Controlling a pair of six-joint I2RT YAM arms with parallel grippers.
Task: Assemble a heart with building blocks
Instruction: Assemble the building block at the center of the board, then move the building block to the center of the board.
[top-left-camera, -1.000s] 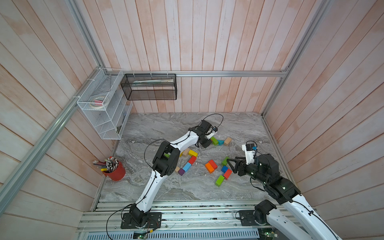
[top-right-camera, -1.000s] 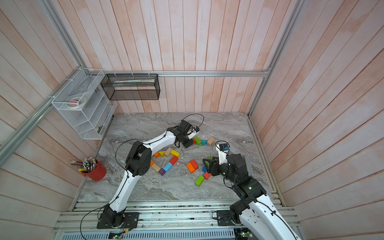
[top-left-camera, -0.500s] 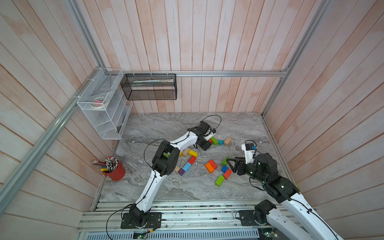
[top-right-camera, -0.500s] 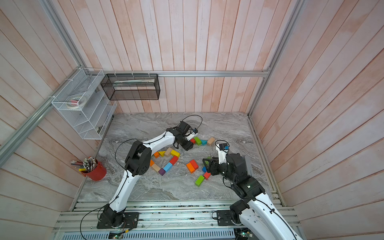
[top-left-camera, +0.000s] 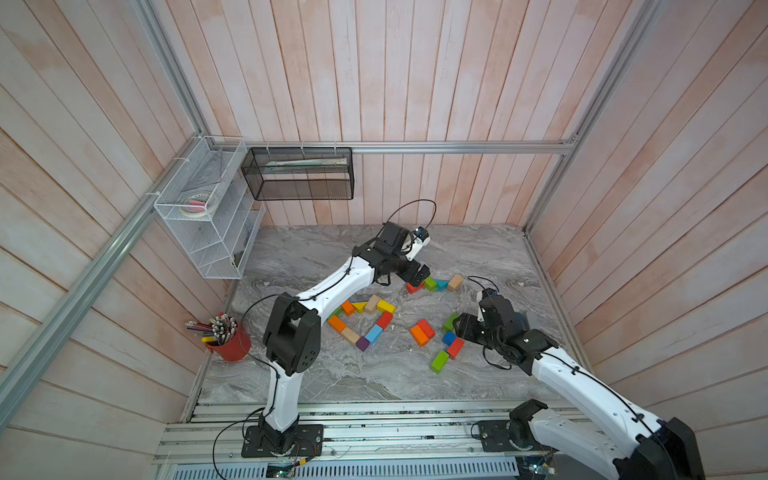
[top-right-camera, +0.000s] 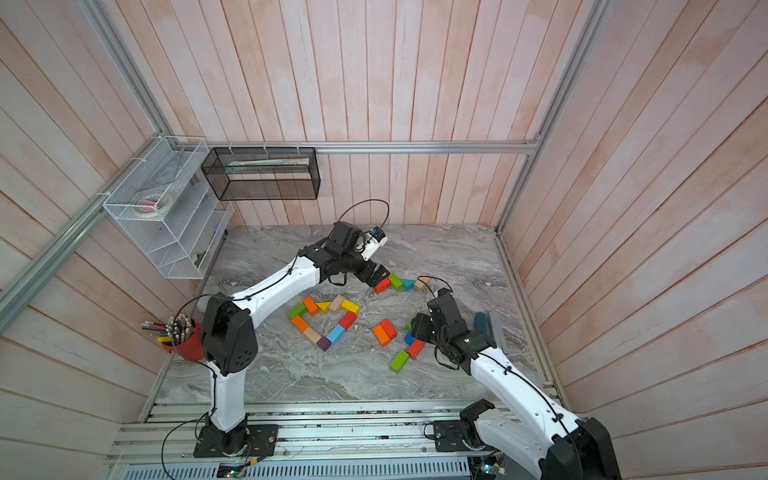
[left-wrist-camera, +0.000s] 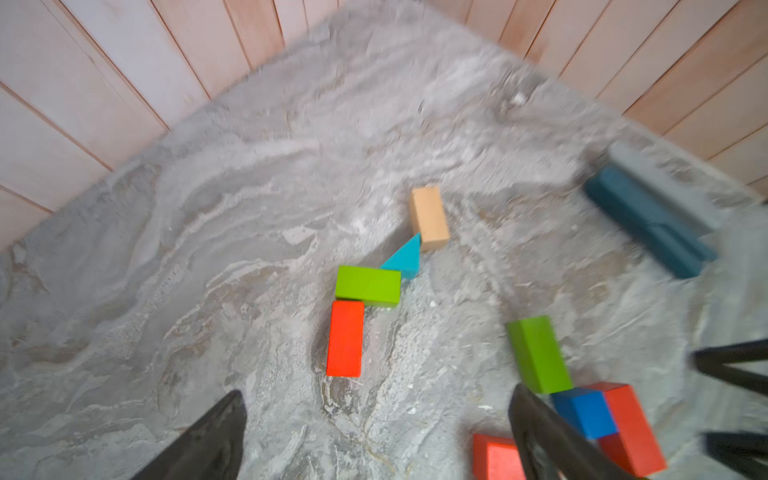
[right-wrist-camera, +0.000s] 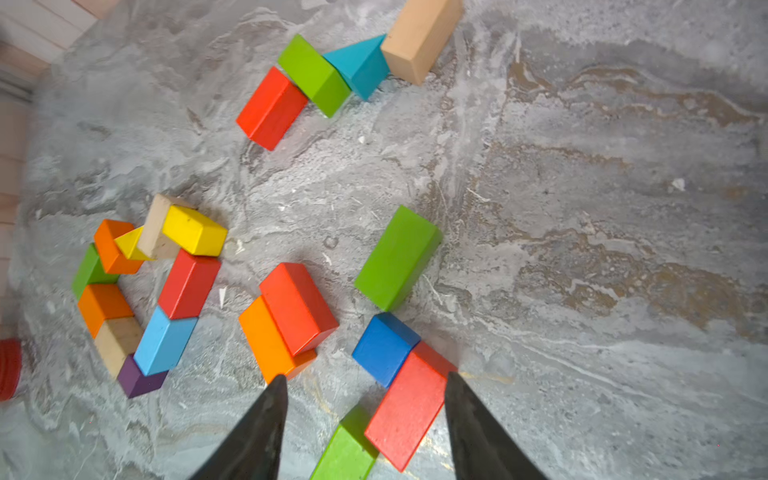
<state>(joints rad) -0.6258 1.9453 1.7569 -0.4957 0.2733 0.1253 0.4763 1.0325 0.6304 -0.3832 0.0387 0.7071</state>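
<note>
Several building blocks form a closed heart-like ring (top-left-camera: 384, 320) (right-wrist-camera: 189, 284) left of the table's centre. At the back, a red brick (left-wrist-camera: 345, 338), a green brick (left-wrist-camera: 368, 286), a teal wedge (left-wrist-camera: 403, 259) and a tan brick (left-wrist-camera: 429, 218) lie in a row. My left gripper (top-left-camera: 417, 274) (left-wrist-camera: 376, 397) hovers open just short of that red brick, with nothing between its fingers. My right gripper (top-left-camera: 457, 332) (right-wrist-camera: 365, 378) is open, its fingers in the air near a red brick (right-wrist-camera: 409, 409) that touches a blue cube (right-wrist-camera: 384, 347) and a green brick (right-wrist-camera: 345, 453).
An orange and red pair (right-wrist-camera: 291, 316) and a lone green brick (right-wrist-camera: 397, 257) lie near the right gripper. A dark blue bar and a grey bar (left-wrist-camera: 648, 224) rest by the right wall. Red pencil cup (top-left-camera: 228, 345), white wire rack (top-left-camera: 208, 212), black mesh basket (top-left-camera: 299, 174).
The left gripper's jaws have gone from shut to wide open, leaving the red brick on the table beside the green one. The right gripper's jaws have narrowed slightly; that arm has come lower and its gripper has turned.
</note>
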